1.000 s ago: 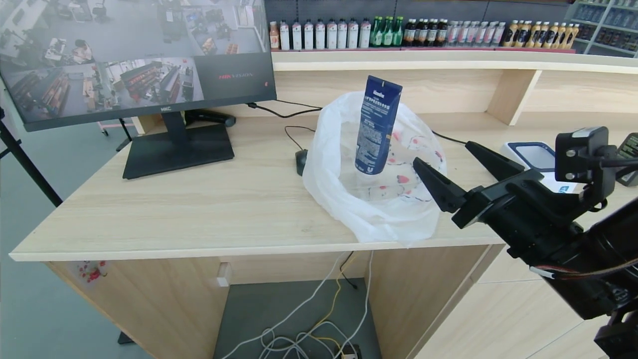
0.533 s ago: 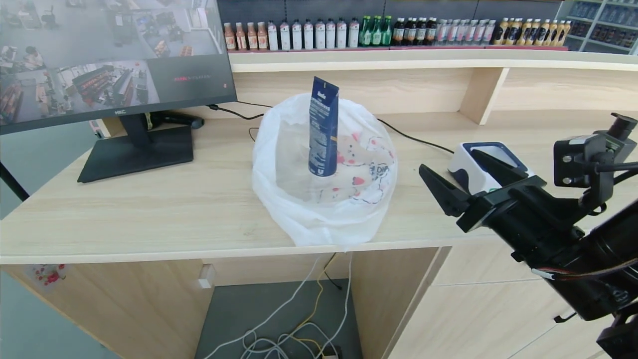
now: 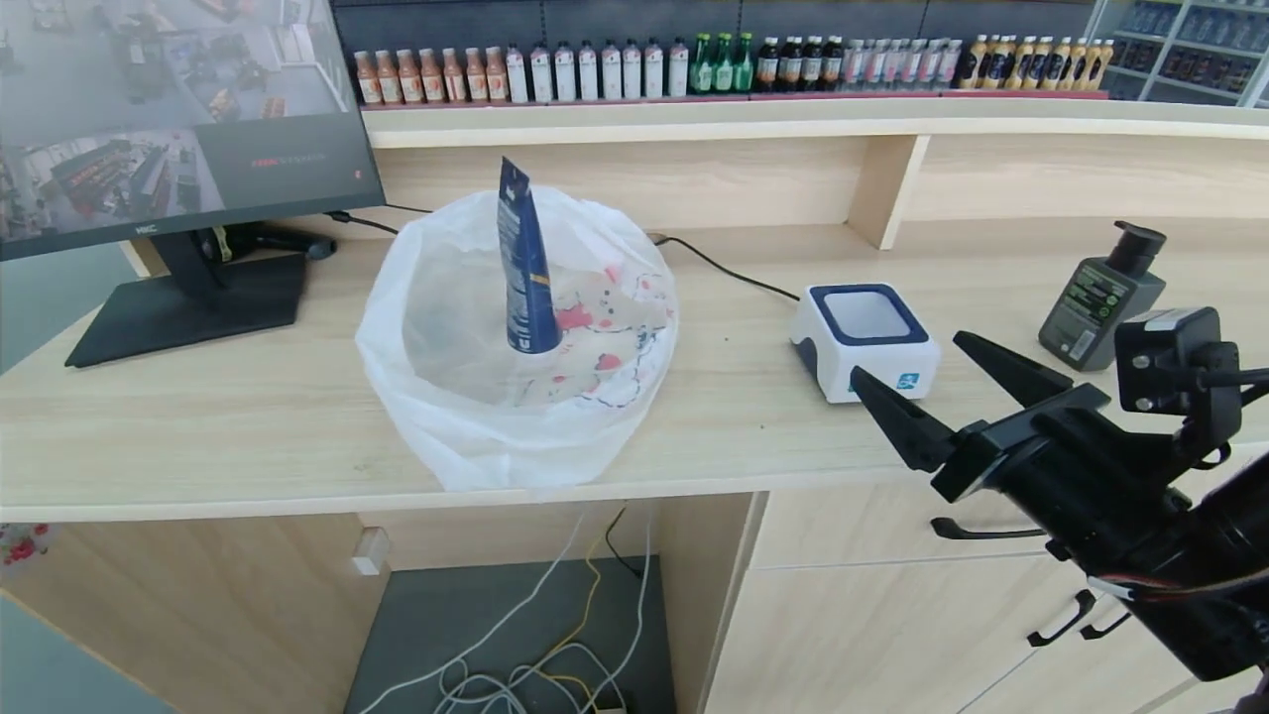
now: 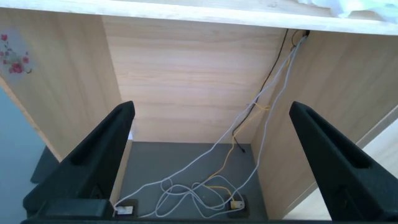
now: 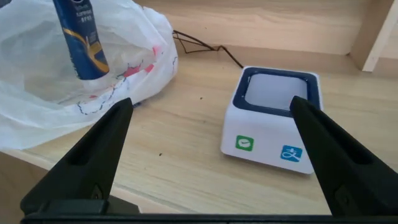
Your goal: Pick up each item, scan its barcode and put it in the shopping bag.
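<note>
A white plastic shopping bag sits open on the wooden counter, with a blue tube standing upright inside it. To its right is a white and blue barcode scanner box, and farther right a grey-green pump bottle. My right gripper hangs open and empty just above the counter top, near the scanner. The right wrist view looks between its fingers at the scanner box. My left gripper is open and empty, low down, facing the space under the counter.
A monitor stands at the counter's left, a black handheld device behind its stand. A raised back shelf with a wooden divider carries a row of bottles. Loose cables hang under the counter beside drawers with black handles.
The head camera has swung right, so the whole picture shifted left and the scanner box and pump bottle came into clearer view. The right gripper, still open, now faces the scanner instead of the bag.
</note>
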Tool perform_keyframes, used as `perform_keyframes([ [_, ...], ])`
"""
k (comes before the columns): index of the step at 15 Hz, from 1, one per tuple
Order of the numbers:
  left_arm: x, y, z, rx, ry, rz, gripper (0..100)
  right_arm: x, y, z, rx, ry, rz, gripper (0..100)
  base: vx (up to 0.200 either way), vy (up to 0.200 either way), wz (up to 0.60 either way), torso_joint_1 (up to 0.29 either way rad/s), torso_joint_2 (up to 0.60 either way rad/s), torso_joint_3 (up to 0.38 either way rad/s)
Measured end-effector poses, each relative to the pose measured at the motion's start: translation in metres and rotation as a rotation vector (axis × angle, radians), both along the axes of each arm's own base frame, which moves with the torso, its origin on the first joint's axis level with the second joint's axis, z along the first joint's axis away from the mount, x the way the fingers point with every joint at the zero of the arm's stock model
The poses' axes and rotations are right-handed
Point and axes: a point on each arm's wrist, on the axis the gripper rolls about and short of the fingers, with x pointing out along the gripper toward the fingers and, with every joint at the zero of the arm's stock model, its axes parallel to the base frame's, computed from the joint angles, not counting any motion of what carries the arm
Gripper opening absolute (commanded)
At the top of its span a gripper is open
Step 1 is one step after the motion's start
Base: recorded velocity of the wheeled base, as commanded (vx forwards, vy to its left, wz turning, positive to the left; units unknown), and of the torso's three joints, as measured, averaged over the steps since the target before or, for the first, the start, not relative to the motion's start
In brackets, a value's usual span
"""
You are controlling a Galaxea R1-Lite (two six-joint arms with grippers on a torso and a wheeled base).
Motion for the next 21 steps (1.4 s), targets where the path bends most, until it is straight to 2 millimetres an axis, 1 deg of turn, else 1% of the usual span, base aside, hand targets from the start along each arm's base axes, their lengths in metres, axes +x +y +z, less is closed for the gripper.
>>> perform_keyframes([
  [4, 0.0000, 0.0000, 0.0000, -0.001, 0.000, 0.000, 100, 0.0012, 0.0008, 0.0040, 0.013, -0.014, 0.000, 100, 0.000, -0.200, 0.00, 0.004, 0.00, 0.006],
  [9, 0.0000, 0.0000, 0.0000, -0.001, 0.000, 0.000, 100, 0.0024, 0.0017, -0.0002, 0.004, 0.003, 0.001, 100, 0.000, -0.200, 0.00, 0.000, 0.00, 0.001],
  [17, 0.0000, 0.0000, 0.0000, 0.000, 0.000, 0.000, 100, 0.0035, 0.0023, -0.0010, 0.003, 0.006, 0.001, 100, 0.000, -0.200, 0.00, 0.004, 0.00, -0.001],
  [21, 0.0000, 0.0000, 0.0000, 0.000, 0.000, 0.000, 100, 0.0033, 0.0021, -0.0010, 0.002, 0.005, 0.000, 100, 0.000, 0.000, 0.00, 0.000, 0.00, 0.000],
])
